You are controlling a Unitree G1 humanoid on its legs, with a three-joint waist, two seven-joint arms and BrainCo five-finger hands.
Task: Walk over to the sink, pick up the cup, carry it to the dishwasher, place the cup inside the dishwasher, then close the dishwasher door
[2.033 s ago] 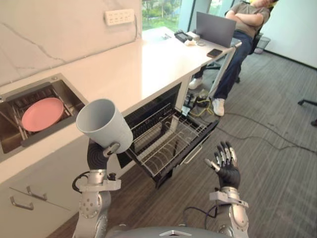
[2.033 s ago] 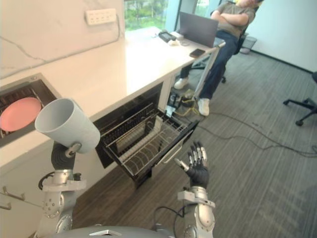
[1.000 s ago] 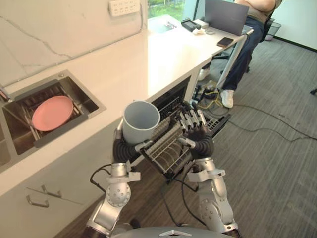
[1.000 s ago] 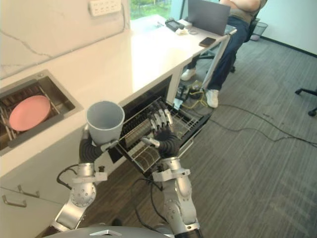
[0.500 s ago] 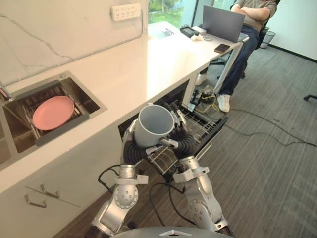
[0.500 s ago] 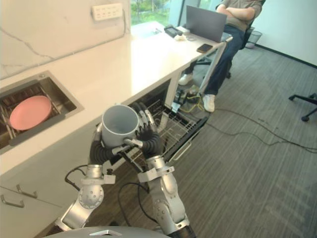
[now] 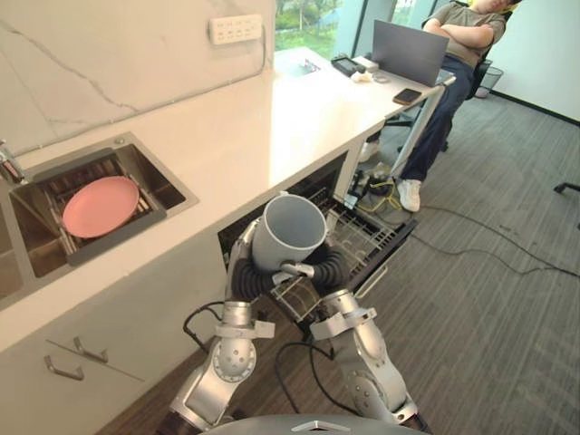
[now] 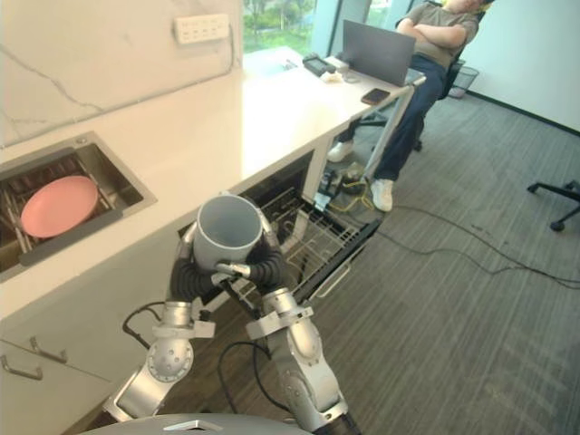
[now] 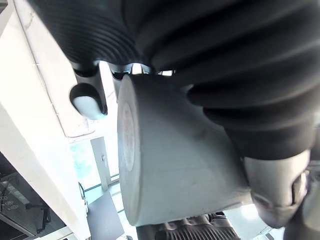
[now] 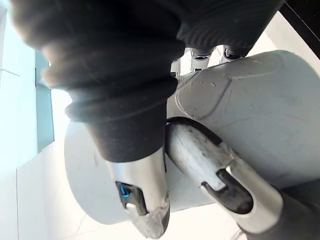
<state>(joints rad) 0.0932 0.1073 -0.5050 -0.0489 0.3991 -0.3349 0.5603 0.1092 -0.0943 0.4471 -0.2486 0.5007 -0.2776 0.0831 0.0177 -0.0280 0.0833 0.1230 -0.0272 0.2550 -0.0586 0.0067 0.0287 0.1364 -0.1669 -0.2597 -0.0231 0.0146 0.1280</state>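
Now | cup upright over dishwasher rack | left hand, right hand: fingers curled round cup

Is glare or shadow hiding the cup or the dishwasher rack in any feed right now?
Left eye view: window glare whitens the far countertop, yet the cup is evenly lit and the rack readable; the cavity behind it is dark. Left wrist view: bright backdrop, cup side well lit. Right wrist view: same bright backdrop, cup plain against the right robot hand.
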